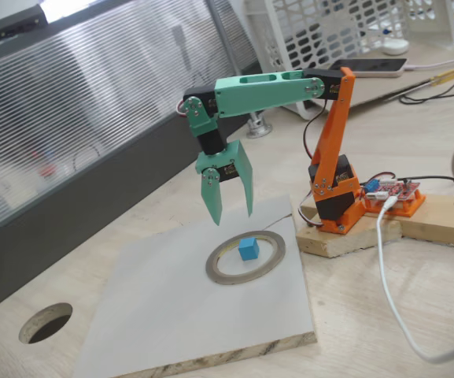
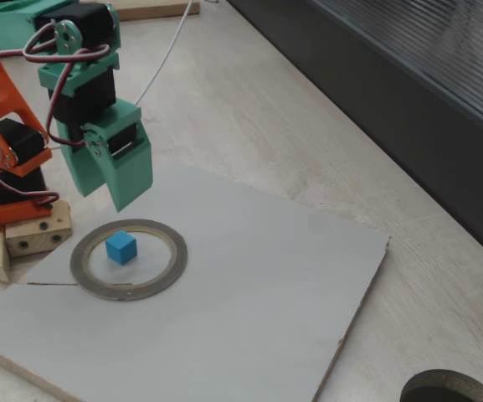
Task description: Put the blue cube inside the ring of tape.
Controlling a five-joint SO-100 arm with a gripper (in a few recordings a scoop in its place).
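Note:
The blue cube (image 1: 249,249) (image 2: 121,248) rests on the white board inside the ring of tape (image 1: 215,270) (image 2: 165,275), a flat grey-olive band lying on the board. My green gripper (image 1: 232,216) (image 2: 122,203) hangs above the ring's far edge, pointing down. Its two fingers are spread apart with nothing between them. The cube sits free, well below the fingertips.
The white board (image 1: 171,315) (image 2: 249,293) lies on the wooden table. A dark round hole (image 1: 46,323) (image 2: 450,389) is cut in the tabletop beside the board. The orange arm base (image 1: 337,197) stands on a wooden block, with a white cable (image 1: 388,283) trailing from it.

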